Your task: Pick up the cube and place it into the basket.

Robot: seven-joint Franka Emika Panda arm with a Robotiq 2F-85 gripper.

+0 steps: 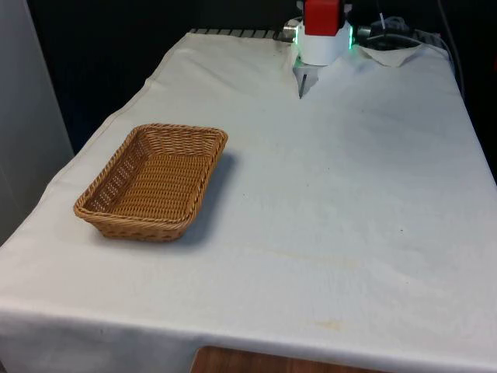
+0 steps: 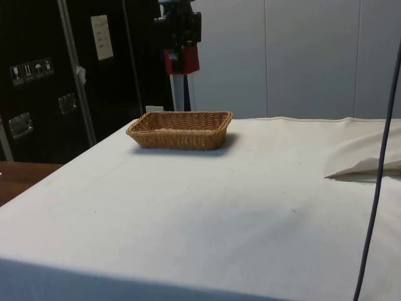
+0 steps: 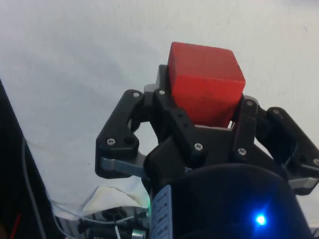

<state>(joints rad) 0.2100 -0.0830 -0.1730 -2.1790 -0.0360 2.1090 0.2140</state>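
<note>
Gripper (image 3: 207,112) clamped on the red cube (image 3: 206,82), high above the surface (image 1: 349,194), well apart from the basket (image 1: 210,138); carry it over the basket, lower inside, then release.

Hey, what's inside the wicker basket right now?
Nothing: the basket shows only its bare woven floor in the front view. The red cube sits clamped in the gripper, raised above the table.

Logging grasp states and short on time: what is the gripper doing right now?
Gripper: shut on the red cube, held up in the air, apart from the basket.
</note>
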